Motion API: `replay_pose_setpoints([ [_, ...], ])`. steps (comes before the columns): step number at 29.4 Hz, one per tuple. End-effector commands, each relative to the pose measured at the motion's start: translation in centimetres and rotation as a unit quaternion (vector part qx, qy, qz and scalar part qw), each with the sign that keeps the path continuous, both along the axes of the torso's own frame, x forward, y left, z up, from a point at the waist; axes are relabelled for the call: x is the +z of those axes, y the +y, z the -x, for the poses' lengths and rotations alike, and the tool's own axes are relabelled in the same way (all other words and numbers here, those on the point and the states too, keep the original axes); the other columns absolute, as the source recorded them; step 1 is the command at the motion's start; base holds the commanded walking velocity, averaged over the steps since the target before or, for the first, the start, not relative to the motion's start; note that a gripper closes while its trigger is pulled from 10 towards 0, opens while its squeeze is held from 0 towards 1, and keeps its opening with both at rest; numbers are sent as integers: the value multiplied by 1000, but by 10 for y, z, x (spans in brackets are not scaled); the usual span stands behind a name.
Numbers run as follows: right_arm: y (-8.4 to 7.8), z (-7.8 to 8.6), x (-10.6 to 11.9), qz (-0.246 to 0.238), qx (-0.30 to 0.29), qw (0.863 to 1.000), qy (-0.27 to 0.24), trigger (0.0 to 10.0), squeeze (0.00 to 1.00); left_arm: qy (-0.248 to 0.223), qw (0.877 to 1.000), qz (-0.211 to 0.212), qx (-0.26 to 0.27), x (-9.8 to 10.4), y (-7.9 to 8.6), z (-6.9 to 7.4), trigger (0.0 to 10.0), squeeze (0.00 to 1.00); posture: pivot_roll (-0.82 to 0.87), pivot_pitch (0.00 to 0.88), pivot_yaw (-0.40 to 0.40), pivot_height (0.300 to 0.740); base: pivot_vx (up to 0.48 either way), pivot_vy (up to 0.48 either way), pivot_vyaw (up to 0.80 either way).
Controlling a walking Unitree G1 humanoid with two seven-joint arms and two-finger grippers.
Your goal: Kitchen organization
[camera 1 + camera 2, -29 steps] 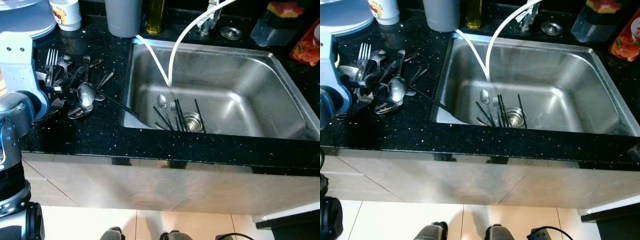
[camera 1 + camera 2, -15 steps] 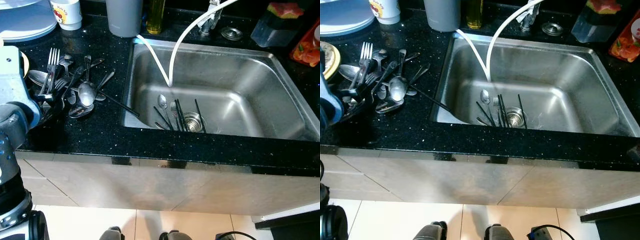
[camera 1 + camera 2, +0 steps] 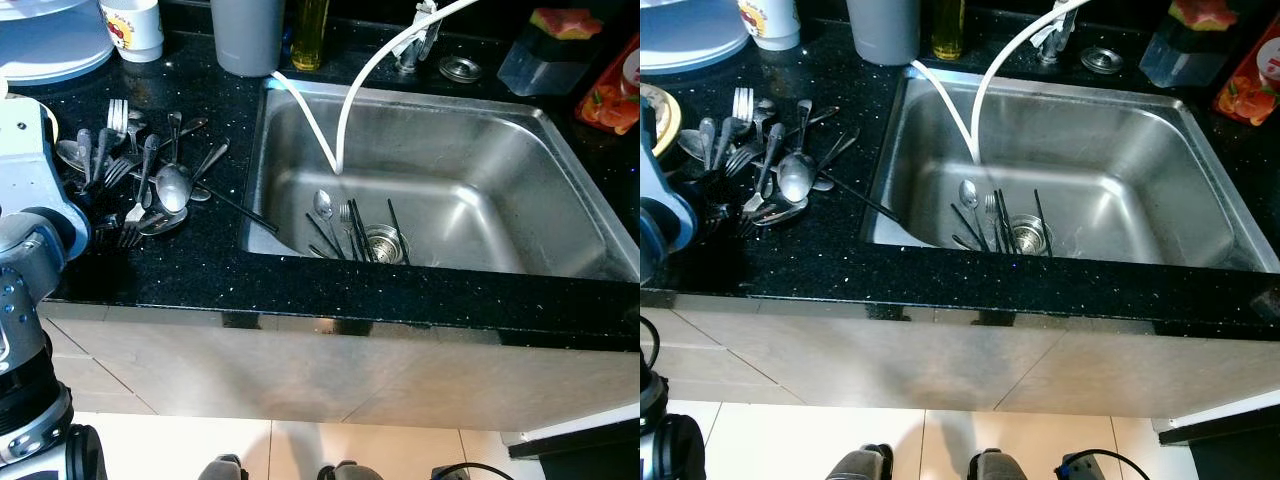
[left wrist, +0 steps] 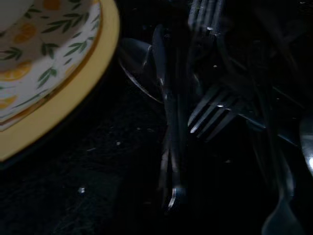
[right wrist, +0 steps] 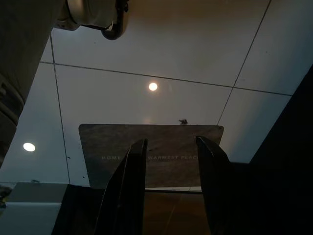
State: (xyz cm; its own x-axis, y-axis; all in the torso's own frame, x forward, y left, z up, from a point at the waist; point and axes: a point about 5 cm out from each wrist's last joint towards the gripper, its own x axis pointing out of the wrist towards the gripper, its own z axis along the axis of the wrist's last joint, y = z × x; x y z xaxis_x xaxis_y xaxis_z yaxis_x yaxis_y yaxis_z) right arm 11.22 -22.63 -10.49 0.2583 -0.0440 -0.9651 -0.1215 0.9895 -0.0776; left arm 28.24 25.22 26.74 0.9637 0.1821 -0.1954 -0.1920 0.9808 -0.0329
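Cutlery (image 3: 150, 180) lies in a loose heap of forks and spoons at the left end of your black counter (image 3: 200, 270), between the counter's left edge and the sink (image 3: 560, 170). One black chopstick (image 3: 235, 208) runs out of the heap toward the sink's near left corner. Your left arm (image 3: 30, 210) sits over the counter's left edge, right beside that heap; from its wrist camera you see forks (image 4: 215, 110) and a spoon handle (image 4: 168, 142) lying on the dark stone, with a yellow-rimmed plate (image 4: 63, 93) touching the edge of the pile. You cannot tell from these views whether the left claw is apart or together.

More pieces lie in the sink bottom by the drain (image 3: 382, 240): a spoon (image 3: 323, 203), a fork and several black chopsticks (image 3: 398, 230). A white hose (image 3: 355, 95) arcs from the tap at the back edge down into the basin.

Along the counter's back edge stand a grey cup (image 3: 247, 35), a white mug (image 3: 132, 25) and an oil bottle (image 3: 309, 30).

Your right gripper (image 5: 168, 186) hangs low, its two fingers (image 5: 129, 191) apart and holding nothing, aimed at a mat (image 5: 146, 147) on the tiled floor.
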Motion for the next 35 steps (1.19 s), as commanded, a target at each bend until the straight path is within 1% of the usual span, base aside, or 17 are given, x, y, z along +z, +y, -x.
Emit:
replay_pose_setpoints([
  [1,-4,9,-2,4,-4,1000,15,10000,0,42,999,16,2,-17,2,-2,0,0,118,165,-88,740,0,0,0],
  [7,-2,9,-2,3,-4,1000,15,10000,0,25,1000,5,-14,-11,-3,-6,0,0,116,164,-86,740,0,0,0],
  [9,-2,10,-2,3,-3,1000,15,10000,0,-4,1000,-1,-24,-1,-7,-9,0,0,116,163,-86,740,0,0,0],
  [14,-1,10,-2,3,-2,1000,15,10000,0,-30,999,-6,-23,8,-7,-10,0,0,117,162,-85,740,0,0,0],
  [17,-1,9,-2,3,-1,1000,15,10000,0,-101,994,-21,-30,30,-11,-12,0,0,116,159,-84,740,0,0,0],
  [18,-1,9,-2,3,-1,1000,15,10000,0,-101,994,-21,-30,30,-11,-12,0,0,116,159,-84,740,0,0,0],
  [20,-1,9,-2,3,0,1000,15,10000,0,-143,988,-29,-44,45,-16,-12,0,0,117,152,-84,740,0,0,0],
  [21,0,9,-2,3,0,1000,14,10000,0,-152,987,-30,-51,49,-19,-13,0,0,117,151,-82,740,0,0,0],
  [27,0,8,-2,3,1,1000,13,10000,0,-168,982,-35,-74,54,-27,-15,275,0,116,144,-82,740,0,0,0],
  [28,0,8,-2,3,1,1000,13,10000,0,-176,980,-34,-90,56,-32,-15,1098,0,117,144,-83,740,0,0,0],
  [29,0,8,-2,3,1,1000,13,10000,0,-182,978,-33,-101,57,-35,-15,1098,0,117,144,-83,740,0,0,0],
  [30,0,8,-2,3,1,1000,13,10000,0,-190,974,-27,-121,58,-40,-16,2314,0,116,144,-82,740,0,0,0],
  [31,0,8,-2,3,1,1000,13,10000,0,-190,974,-27,-121,58,-40,-16,2314,0,116,144,-82,740,0,0,0],
  [32,0,8,-2,3,1,1000,13,10000,0,-196,970,-25,-144,59,-46,-16,2667,0,115,145,-81,740,0,0,0],
  [33,0,8,-2,3,-1,1000,13,10000,0,-207,960,-22,-186,60,-57,-16,3804,0,113,146,-82,740,0,0,0],
  [34,0,8,-2,3,-1,1000,13,10000,0,-211,956,-19,-204,61,-61,-15,4824,0,113,146,-82,740,0,0,0],
  [35,0,8,-2,2,-2,1000,13,10000,0,-215,952,-19,-218,62,-65,-15,7451,0,112,147,-82,740,0,0,0],
])
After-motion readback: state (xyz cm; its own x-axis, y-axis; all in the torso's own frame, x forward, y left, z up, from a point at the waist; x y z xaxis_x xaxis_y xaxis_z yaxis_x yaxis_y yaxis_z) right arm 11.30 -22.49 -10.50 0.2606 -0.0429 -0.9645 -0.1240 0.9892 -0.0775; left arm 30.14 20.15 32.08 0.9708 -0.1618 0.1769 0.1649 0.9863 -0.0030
